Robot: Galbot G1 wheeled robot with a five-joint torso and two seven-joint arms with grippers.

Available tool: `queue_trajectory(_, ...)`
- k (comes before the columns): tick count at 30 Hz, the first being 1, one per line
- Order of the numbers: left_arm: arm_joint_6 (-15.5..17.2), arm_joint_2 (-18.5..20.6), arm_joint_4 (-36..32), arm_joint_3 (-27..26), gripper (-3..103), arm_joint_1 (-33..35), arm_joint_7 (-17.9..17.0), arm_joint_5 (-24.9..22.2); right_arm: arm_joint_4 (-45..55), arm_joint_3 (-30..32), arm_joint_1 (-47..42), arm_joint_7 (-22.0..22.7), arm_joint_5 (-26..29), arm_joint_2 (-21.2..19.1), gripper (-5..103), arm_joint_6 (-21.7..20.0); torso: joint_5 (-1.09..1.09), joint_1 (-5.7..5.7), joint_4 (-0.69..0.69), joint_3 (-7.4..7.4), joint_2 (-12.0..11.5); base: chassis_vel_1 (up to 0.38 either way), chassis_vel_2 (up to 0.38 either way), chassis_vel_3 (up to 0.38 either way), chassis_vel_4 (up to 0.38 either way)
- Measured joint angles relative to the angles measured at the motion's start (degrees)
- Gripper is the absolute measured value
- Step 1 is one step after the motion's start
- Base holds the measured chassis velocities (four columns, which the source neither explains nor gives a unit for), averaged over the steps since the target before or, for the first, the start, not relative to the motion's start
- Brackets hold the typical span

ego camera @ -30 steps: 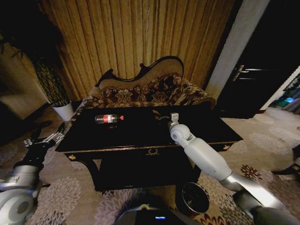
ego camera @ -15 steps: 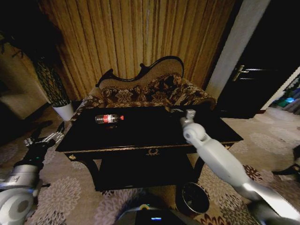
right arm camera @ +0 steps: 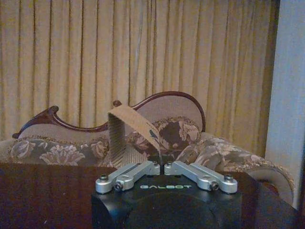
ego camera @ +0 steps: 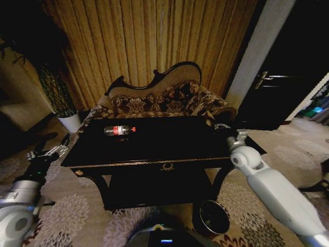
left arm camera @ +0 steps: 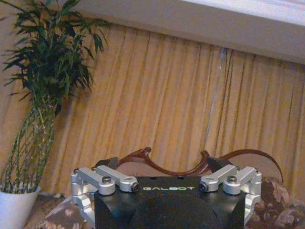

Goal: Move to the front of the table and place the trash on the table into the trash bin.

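**A:** Head view first: what is nearest the robot?

**B:** The small round trash bin with dark reddish-brown sides and a black inside (ego camera: pixel 213 216). It stands on the patterned carpet below the front right corner of the large glossy black counter with gold trim (ego camera: pixel 154 149).

**A:** And the left arm?

**B:** The left end effector (ego camera: pixel 51 151) hangs over the carpet just off the counter's front left corner. In the left wrist view its fingers are spread wide apart with nothing between them.

**A:** The right one?

**B:** The right end effector (ego camera: pixel 226 128) is raised at the counter's right edge, toward the back right corner. In the right wrist view its fingers (right arm camera: pixel 143 169) are pressed together on a small tan-brown folded cardboard-like piece (right arm camera: pixel 125 130), which stands up from the tips, clear of the counter top.

**A:** Any other trash?

**B:** A clear plastic bottle with a red label and cap (ego camera: pixel 119 130) lies on its side on the counter's left half, nearer the back edge, well apart from both end effectors.

**A:** Behind that?

**B:** A curvy-backed floral sofa (ego camera: pixel 164 100) sits just past the back edge, with a white plant pot (ego camera: pixel 69 122) off the back left corner and golden pleated curtains (ego camera: pixel 149 41) farthest away.
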Motion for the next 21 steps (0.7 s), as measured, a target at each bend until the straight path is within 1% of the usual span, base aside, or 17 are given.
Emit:
queue_trajectory(6,0.24,0.47,0.74,0.2,100,-0.01,-0.09,0.13,2.19,3.57,-4.56,-0.14,-0.16,0.87,0,-0.04,0.0,0.0,0.0,0.0,0.0,0.0,0.0,0.0,0.0)
queue_trajectory(11,0.28,0.85,0.89,0.2,100,0.04,-0.15,0.15,4.36,6.34,-7.79,-0.16,-0.15,2.51,0,-0.31,0.0,0.0,0.0,0.0,0.0,0.0,0.0,0.0,0.0)
queue_trajectory(21,0.28,0.79,1.17,0.0,100,0.01,-0.01,0.08,7.21,7.96,-9.24,0.08,1.0,3.87,0,-1.2,-0.01,0.01,0.0,0.01,-0.01,0.0,0.0,0.0,0.0)
